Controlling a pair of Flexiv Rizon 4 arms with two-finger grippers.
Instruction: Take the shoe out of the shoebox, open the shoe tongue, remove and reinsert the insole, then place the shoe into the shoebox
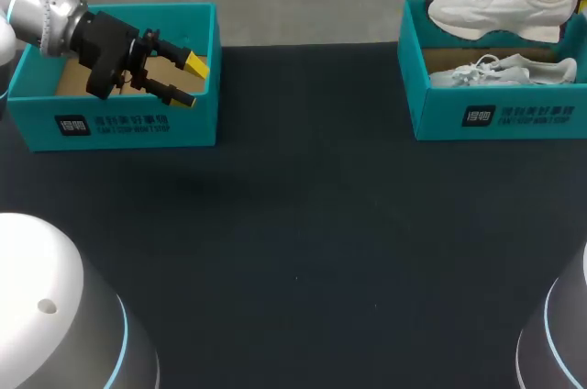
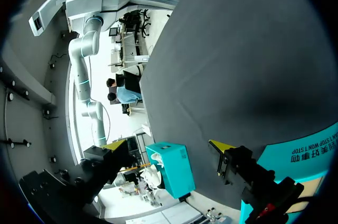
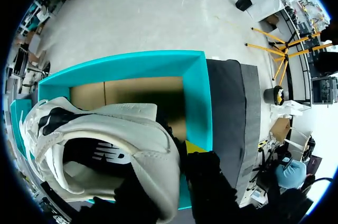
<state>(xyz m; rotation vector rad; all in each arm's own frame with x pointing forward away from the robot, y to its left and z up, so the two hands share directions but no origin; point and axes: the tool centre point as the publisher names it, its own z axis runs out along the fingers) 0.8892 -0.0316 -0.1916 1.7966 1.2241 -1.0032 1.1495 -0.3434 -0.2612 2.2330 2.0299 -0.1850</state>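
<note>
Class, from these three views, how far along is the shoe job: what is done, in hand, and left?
Done: the white shoe is up out of the right shoebox. In hand: the right gripper holds it by the heel above that box. Left: setting it back inside; tongue and insole work cannot be judged here. The left gripper hangs open over the left shoebox.

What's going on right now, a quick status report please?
Left pincer open, empty, over the left shoebox. Right pincer shut on white shoe, held above right shoebox. Second shoe lying in that box.
</note>
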